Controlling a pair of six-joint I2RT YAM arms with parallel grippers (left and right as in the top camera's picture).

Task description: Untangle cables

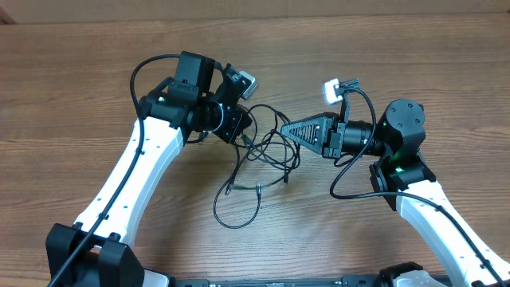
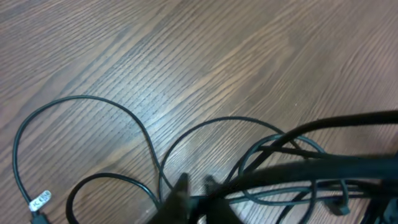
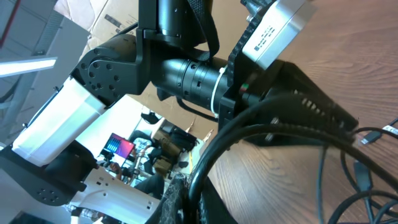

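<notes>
Found left gripper (image 1: 246, 136) closed at the tangle's edge (hold unclear, fingers blurred in its wrist view). Found right gripper (image 1: 282, 127) closed, pinching cables (image 1: 269, 153), evident only from its wrist view. Noted overhead: loops spread across table (image 1: 80, 80) between arms.

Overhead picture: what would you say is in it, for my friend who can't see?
A white and black left arm and right arm reach toward a tangle of thin black cables in the middle of a wooden table. The left gripper and right gripper are at the tangle's top.
</notes>
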